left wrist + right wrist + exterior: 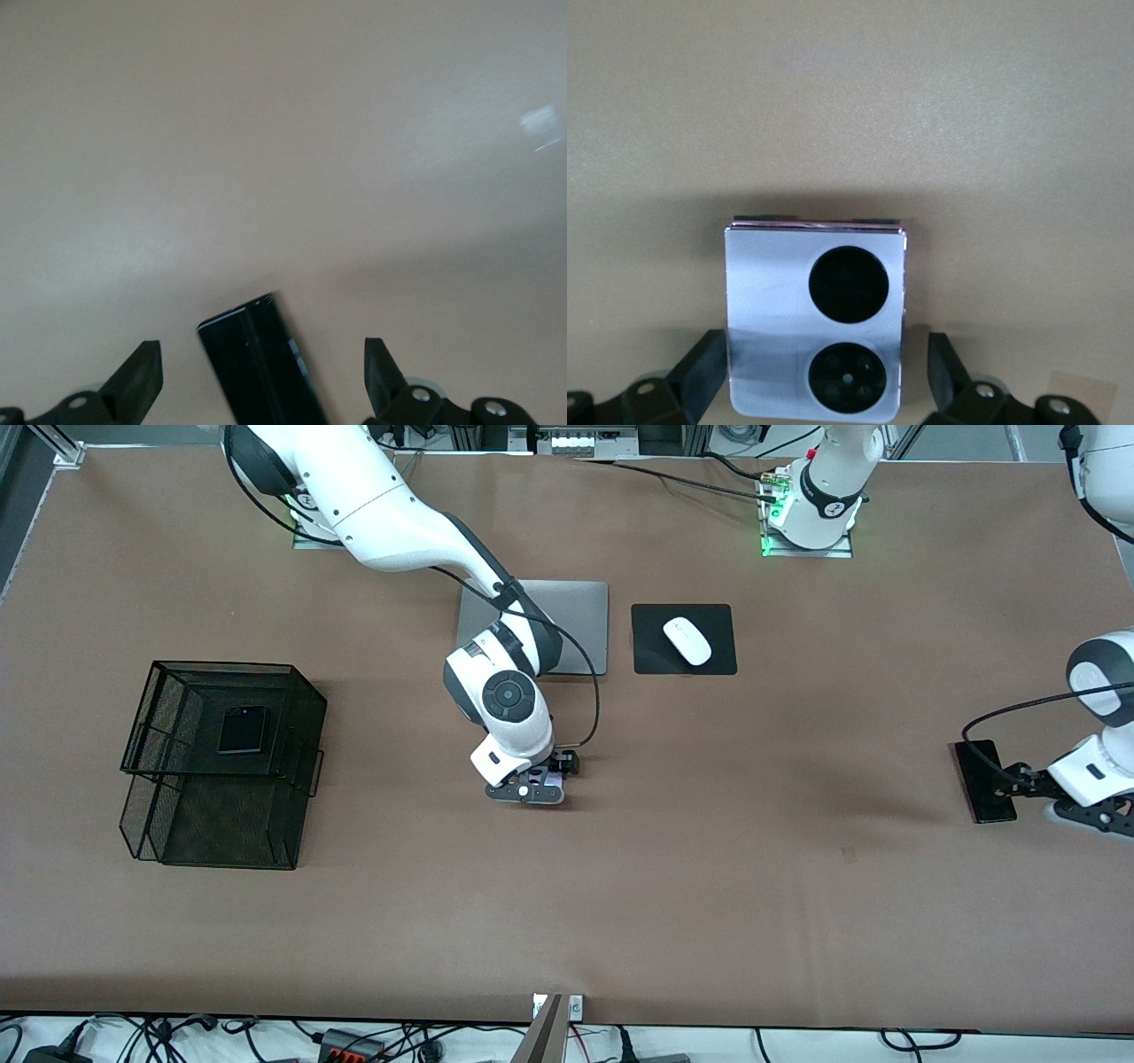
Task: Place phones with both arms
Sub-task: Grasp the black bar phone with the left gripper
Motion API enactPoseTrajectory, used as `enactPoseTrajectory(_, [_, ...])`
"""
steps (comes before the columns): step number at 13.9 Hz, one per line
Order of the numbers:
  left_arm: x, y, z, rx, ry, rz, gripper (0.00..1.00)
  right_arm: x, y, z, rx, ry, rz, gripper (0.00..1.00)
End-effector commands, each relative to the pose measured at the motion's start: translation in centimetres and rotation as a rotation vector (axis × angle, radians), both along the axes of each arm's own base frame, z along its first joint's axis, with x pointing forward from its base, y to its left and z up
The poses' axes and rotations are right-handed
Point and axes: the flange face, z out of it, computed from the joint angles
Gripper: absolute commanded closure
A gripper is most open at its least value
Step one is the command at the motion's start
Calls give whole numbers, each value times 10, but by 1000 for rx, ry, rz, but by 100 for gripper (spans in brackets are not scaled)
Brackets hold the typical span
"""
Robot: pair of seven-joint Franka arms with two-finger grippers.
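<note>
My right gripper (824, 372) stands wide open astride the lavender flip phone (815, 323), nearer the front camera than the silver laptop (580, 624), gripping nothing yet. I should sink squarely, then pinch its side edges evenly. My left gripper (261, 376), equally open and empty, is still moving high over the long black slab phone (261, 372) toward its end of the table. The small black flip phone (241, 731) already lies in the mesh tray (146, 726).

Glossy lavender phone (815, 323), matt table (709, 886)
</note>
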Motion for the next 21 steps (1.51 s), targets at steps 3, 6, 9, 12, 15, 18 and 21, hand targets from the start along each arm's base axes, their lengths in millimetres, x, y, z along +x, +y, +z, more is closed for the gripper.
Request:
enactPoseTrajectory(3, [-21, 12, -35, -10, -60, 85, 0, 7, 3, -1, 2, -18, -15, 0])
enactPoseTrajectory(6, [-33, 13, -49, -34, -33, 198, 0, 9, 3, -5, 10, -25, -21, 0])
enactPoseTrajectory(9, [-50, 30, -61, -64, -16, 284, 0, 8, 5, -9, 19, -32, -31, 0])
enactPoseTrajectory(12, [-59, 31, -78, -96, 6, 344, 0, 10, 6, -9, 22, -36, -31, 0])
enactPoseTrajectory(15, [-66, 27, -101, -109, 29, 368, 0, 10, 5, -11, 19, -34, -23, 14])
enactPoseTrajectory(18, [-69, 28, -112, -110, 40, 374, 0, 11, 3, -12, 17, -32, -20, 65])
enactPoseTrajectory(21, [-70, 30, -114, -110, 45, 371, 0, 13, 4, -1, 17, -34, -21, 79])
